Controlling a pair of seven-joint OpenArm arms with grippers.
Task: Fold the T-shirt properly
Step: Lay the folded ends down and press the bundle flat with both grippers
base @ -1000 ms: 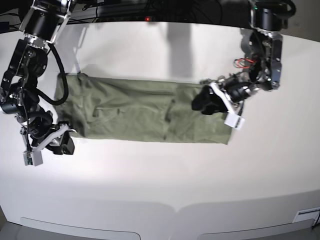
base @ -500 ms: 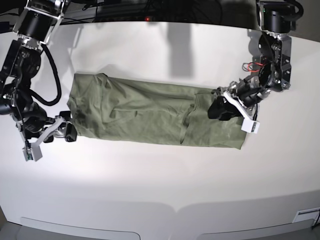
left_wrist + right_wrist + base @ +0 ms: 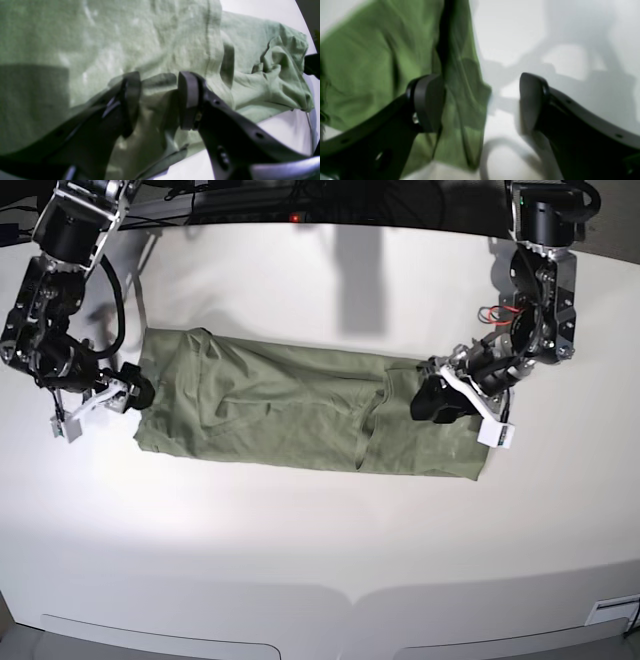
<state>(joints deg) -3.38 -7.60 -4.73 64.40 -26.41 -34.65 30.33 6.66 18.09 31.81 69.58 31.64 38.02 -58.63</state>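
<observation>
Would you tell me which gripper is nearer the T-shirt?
Left. The left gripper sits over the T-shirt, fabric between its fingers; the right gripper is at its edge.

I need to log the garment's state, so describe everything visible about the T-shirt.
The T-shirt is olive-green, wrinkled cotton-looking cloth, already folded into a long band lying flat across the white table. The left claw sits over one end, its jaws apart above the fabric. The right claw is at the opposite edge, open, one finger over the cloth.
</observation>
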